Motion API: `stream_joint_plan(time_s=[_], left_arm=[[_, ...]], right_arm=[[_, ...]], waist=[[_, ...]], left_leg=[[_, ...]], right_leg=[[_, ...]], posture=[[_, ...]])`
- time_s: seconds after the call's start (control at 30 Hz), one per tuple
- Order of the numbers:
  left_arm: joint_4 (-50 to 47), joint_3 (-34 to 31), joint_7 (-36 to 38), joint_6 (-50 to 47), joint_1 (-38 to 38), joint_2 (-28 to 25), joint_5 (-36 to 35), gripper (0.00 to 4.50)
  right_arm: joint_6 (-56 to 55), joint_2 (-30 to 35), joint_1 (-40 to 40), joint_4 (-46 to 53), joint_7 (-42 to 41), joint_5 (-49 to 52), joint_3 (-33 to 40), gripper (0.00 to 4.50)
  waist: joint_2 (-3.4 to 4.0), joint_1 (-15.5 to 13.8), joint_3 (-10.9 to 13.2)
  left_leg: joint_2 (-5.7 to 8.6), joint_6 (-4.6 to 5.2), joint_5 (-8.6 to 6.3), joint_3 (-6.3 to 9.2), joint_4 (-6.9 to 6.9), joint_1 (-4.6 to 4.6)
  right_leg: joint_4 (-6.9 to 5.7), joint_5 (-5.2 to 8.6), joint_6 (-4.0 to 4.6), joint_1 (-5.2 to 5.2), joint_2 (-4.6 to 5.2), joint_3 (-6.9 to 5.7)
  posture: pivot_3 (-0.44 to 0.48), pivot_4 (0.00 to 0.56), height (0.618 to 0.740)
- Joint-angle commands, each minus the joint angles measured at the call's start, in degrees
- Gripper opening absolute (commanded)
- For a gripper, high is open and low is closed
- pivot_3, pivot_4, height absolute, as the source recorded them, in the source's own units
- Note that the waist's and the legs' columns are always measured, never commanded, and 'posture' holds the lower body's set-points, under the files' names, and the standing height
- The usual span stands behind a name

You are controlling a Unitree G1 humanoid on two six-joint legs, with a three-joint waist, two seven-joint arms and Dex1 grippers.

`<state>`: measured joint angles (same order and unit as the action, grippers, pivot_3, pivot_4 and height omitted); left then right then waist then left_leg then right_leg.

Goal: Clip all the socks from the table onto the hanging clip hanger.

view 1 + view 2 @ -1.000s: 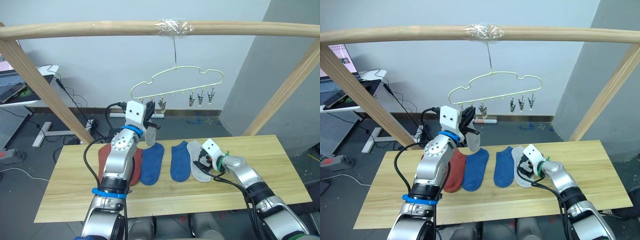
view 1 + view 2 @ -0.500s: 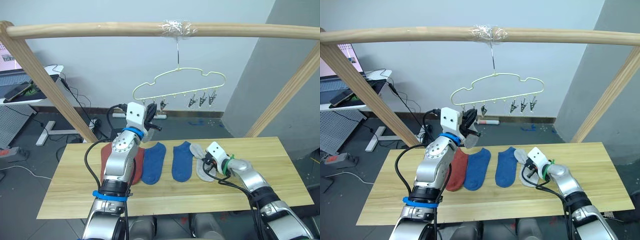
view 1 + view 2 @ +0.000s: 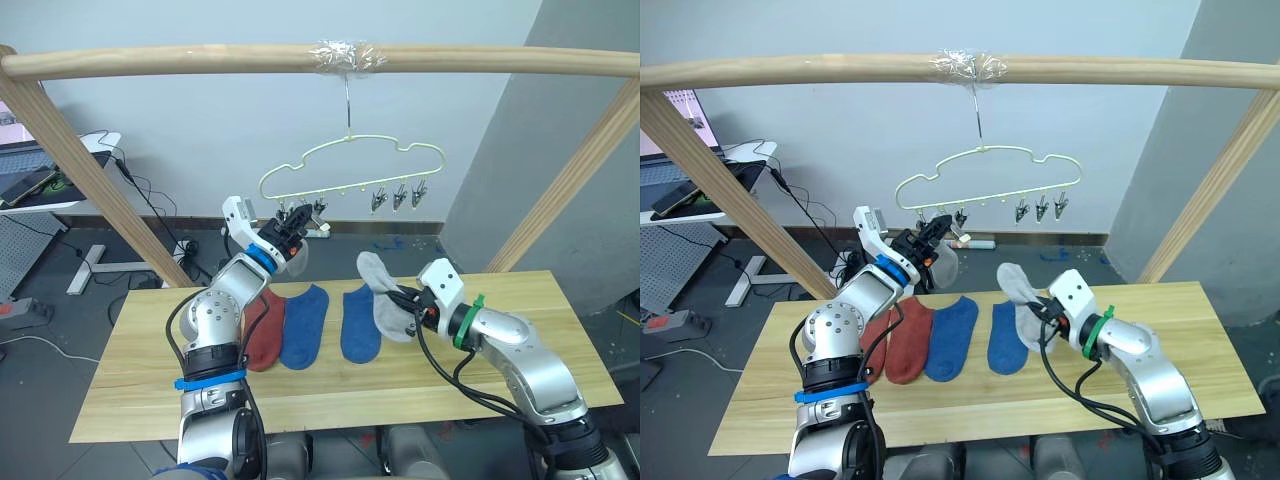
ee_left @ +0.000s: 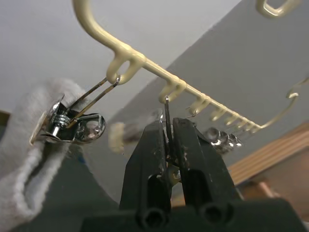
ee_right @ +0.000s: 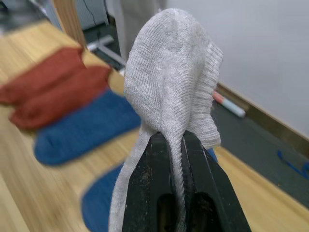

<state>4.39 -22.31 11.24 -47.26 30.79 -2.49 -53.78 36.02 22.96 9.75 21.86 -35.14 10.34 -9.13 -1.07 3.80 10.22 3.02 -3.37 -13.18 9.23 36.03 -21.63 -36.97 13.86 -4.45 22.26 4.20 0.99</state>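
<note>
The pale yellow-green clip hanger hangs by its hook from the top pole. One light grey sock hangs in its end clip. My left gripper is raised to the hanger and shut on the second metal clip. My right gripper is shut on the other light grey sock and holds it up above the table. Two rust-red socks and two blue socks lie side by side on the planks.
A round wooden pole frame spans the top, with slanted poles at both sides. Three free clips hang at the hanger's right end. A desk with a laptop and floor cables lie behind the table.
My right gripper has shut on the grey sock and lifted it off the table. My left arm has turned, and its gripper now pinches the second clip, with the first grey sock left hanging.
</note>
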Motion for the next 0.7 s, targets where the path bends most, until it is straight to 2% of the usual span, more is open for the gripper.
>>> stream_joint_plan(time_s=[0.03, 0.7], left_arm=[[-2.19, 0.06, -1.41, -1.78, 0.46, 0.17, -2.56, 0.0], [-6.03, 2.89, -1.48, -3.42, -2.35, -0.33, -3.76, 0.0]], right_arm=[[2.24, -1.26, 1.69, 3.2, 1.55, 1.04, -0.71, 0.03], [-0.59, -8.97, 11.95, -6.48, 3.36, 0.48, -3.82, 0.03]], waist=[[0.0, -0.19, 0.0], [0.0, -0.6, 0.0]], left_leg=[[0.01, 0.0, 0.0, 0.01, 0.0, -0.03], [0.0, -0.02, 0.0, 0.02, -0.04, -0.1]], right_leg=[[0.01, 0.0, 0.0, 0.02, 0.0, 0.0], [0.04, 0.0, 0.03, 0.09, 0.0, -0.02]], posture=[[-0.096, 0.138, 0.74], [-0.07, 0.119, 0.74]])
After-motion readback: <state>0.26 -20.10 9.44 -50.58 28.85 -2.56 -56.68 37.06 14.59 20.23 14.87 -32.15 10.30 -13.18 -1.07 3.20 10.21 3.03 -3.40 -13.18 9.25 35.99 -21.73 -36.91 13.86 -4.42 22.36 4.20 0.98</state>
